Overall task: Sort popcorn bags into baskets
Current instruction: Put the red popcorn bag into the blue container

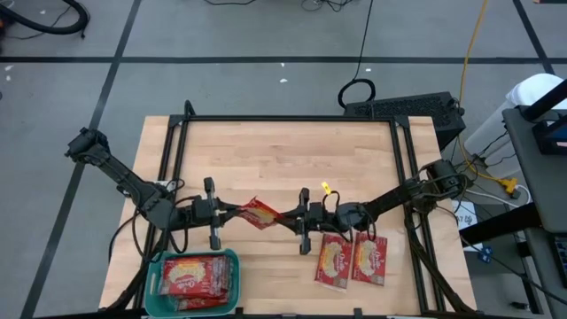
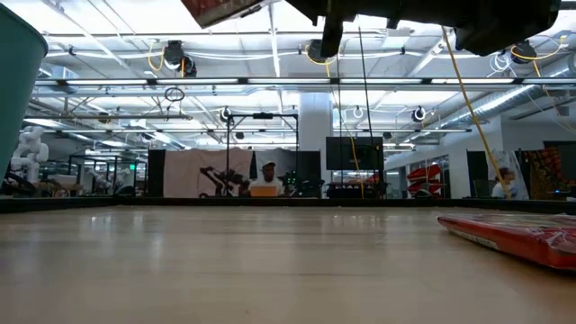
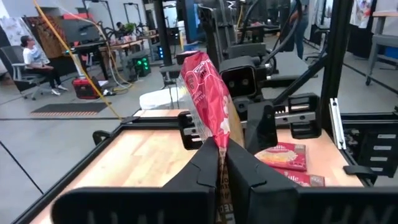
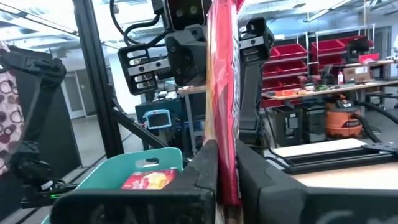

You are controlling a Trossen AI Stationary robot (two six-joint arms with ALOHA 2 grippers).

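One red popcorn bag [image 1: 260, 213] hangs in the air between my two grippers, above the table's middle. My left gripper [image 1: 237, 212] is shut on its left end and my right gripper [image 1: 283, 215] on its right end. The low view shows this bag [image 2: 225, 9] high above the tabletop. A teal basket [image 1: 232, 262] stands at the near edge, left of centre, with red bags [image 1: 190, 276] lying flat inside. Two more bags [image 1: 335, 260] [image 1: 370, 260] lie flat on the table near my right gripper. My left gripper [image 3: 222, 149] pinches the bag's left edge [image 3: 217, 134] between its two fingers, coming level from the table's left. The bag is lifted clear and stands on edge. My right gripper [image 4: 226, 146] pinches the opposite edge [image 4: 224, 124] between its two fingers, level from the table's right. The bag spans the two holds.
A black frame [image 1: 283, 118] runs round the tabletop. The basket [image 4: 143, 163] shows below and beyond the held bag, a bag [image 4: 152, 179] inside it. In the low view a bag [image 2: 513, 236] lies at the right. Bare wood [image 1: 283, 159] covers the far half.
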